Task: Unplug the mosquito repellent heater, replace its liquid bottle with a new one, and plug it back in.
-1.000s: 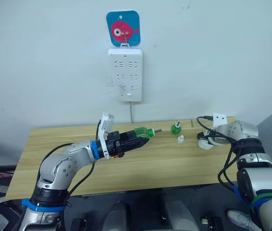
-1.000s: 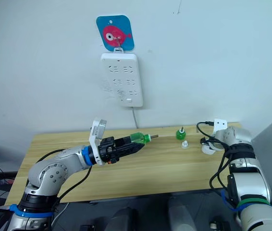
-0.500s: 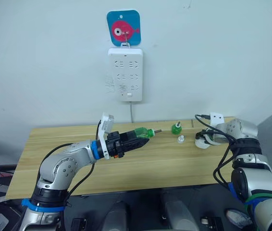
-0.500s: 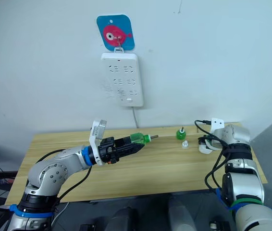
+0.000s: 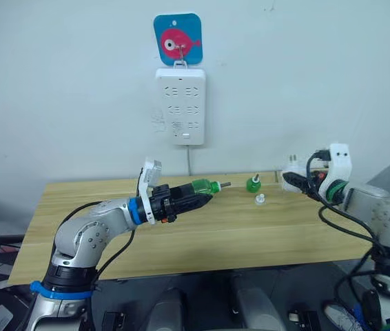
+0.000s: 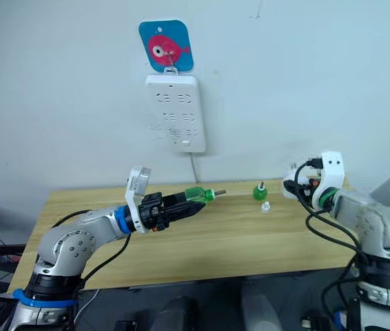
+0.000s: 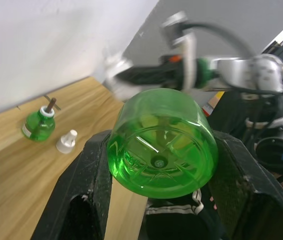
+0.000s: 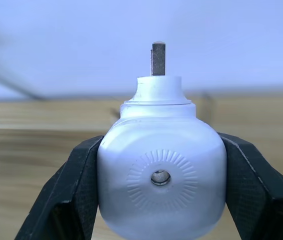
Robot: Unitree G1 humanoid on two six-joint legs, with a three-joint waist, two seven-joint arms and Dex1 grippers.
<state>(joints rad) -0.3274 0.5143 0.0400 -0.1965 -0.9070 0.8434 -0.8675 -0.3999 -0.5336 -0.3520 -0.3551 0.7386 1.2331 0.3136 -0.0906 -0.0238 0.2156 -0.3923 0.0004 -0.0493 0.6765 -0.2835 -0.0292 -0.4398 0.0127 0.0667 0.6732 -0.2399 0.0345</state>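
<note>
Left gripper (image 5: pixel 198 196) raised above the wooden worktop (image 5: pixel 236 231), fingers (image 7: pixel 94 175) clamped on green liquid bottle (image 7: pixel 161 145). Right gripper (image 6: pixel 293 186) off the worktop, fingers (image 8: pixel 76 185) clamped on the mosquito repellent heater (image 8: pixel 161 180). Farther back, second green bottle (image 5: pixel 252 183) and white cap (image 5: pixel 258 200) on the worktop. Beyond, power strip (image 5: pixel 180 105) on the wall.

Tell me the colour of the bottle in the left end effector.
Translucent green bottle; the left wrist view shows it best.

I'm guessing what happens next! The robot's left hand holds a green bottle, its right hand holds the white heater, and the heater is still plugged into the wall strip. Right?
Not quite. The mosquito repellent heater is unplugged, clamped in the right gripper above the table, as the left eye view shows. The left gripper does hold a green bottle.
</note>
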